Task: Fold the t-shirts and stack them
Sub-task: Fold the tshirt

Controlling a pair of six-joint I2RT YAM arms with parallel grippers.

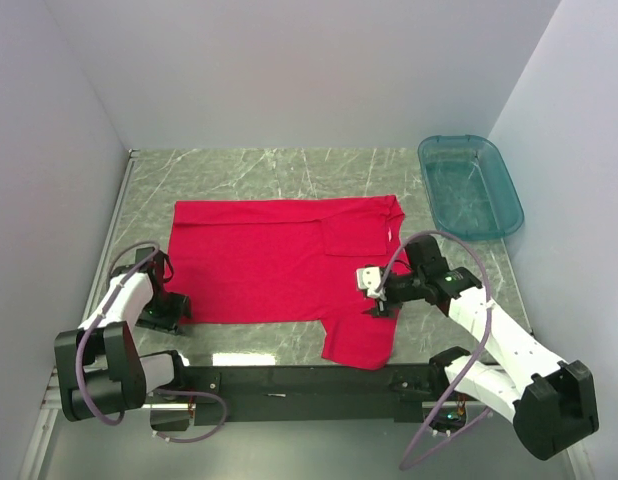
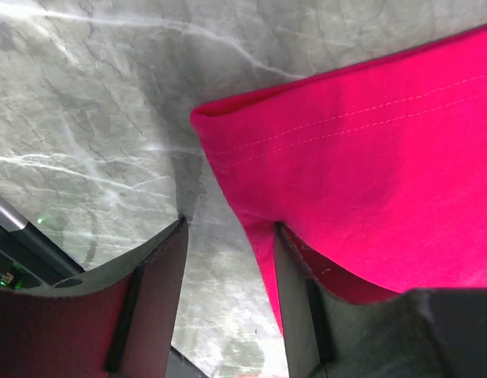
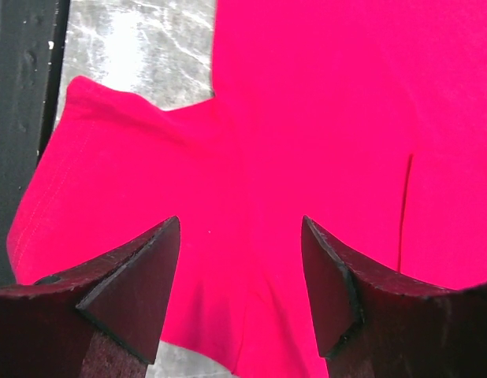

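Your plain red cotton t-shirt (image 1: 269,260) lies flat on the grey marbled counter (image 1: 239,170). Both grippers are part open: the left gripper (image 2: 228,224) straddles the hem corner, the right gripper (image 3: 240,220) is over the near sleeve. Go low and pinch both layers before lifting.

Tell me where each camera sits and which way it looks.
Top external: above and behind, looking down on table, red t-shirt, teal tub; left arm, right arm show.
Left wrist: on the left arm, looking past the open left tool at the t-shirt's corner.
Right wrist: on the right arm, looking past the open right tool at a sleeve.
Shared: all see the t-shirt.
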